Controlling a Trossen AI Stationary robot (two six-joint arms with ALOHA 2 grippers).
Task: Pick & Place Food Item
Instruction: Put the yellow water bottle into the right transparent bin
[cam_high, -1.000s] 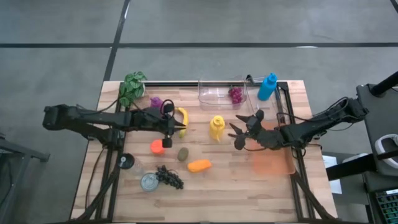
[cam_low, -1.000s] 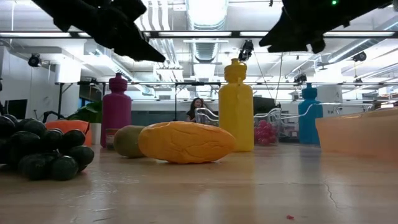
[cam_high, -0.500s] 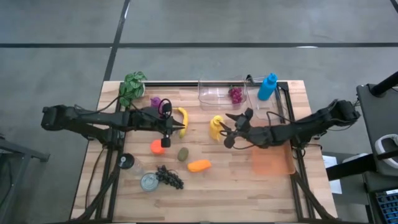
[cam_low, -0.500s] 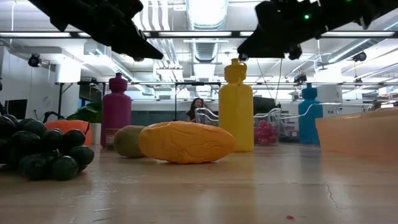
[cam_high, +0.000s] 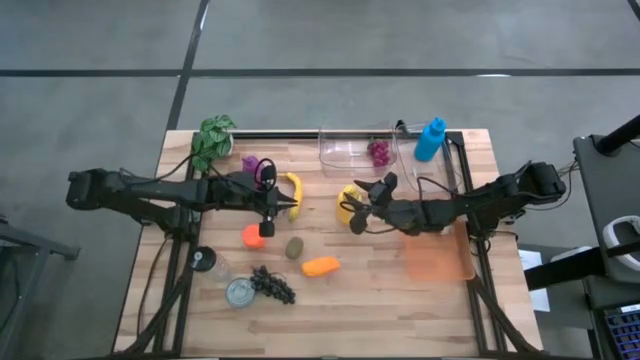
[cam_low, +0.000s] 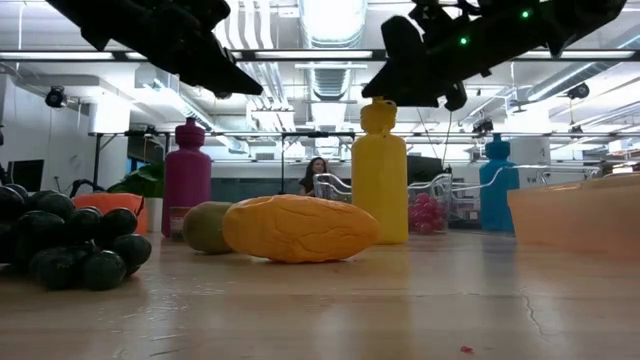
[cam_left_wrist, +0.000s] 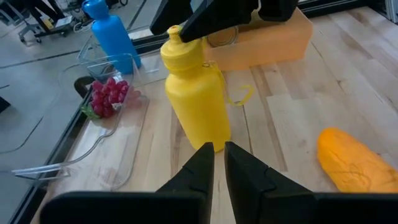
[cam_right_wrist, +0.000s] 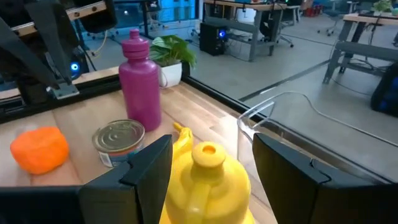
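Note:
A yellow bottle (cam_high: 344, 204) stands upright on its base mid-table. My right gripper (cam_high: 358, 207) is open, its fingers (cam_right_wrist: 149, 168) on either side of the bottle's cap (cam_right_wrist: 207, 154) with a gap on each side. My left gripper (cam_high: 282, 206) hovers shut beside a banana (cam_high: 293, 188), holding nothing. On the wood in front lie an orange fruit (cam_high: 253, 236), a kiwi (cam_high: 294, 247), an oblong orange fruit (cam_high: 320, 266) and black grapes (cam_high: 272, 285). In the low view both grippers hang above the table, the right one (cam_low: 400, 65) at the bottle's top (cam_low: 378, 112).
A clear container (cam_high: 350, 148) holding red grapes (cam_high: 379, 152) and a blue bottle (cam_high: 430, 138) stand at the far edge. A purple bottle (cam_high: 250, 165) and a plant (cam_high: 212, 140) are far left. An orange bin (cam_high: 437, 262) sits right; a can (cam_high: 240, 292) near left.
My right gripper has moved toward the table's left edge and slightly down, staying open, until its fingers stand on either side of the yellow bottle's top. The bottle has kept its place.

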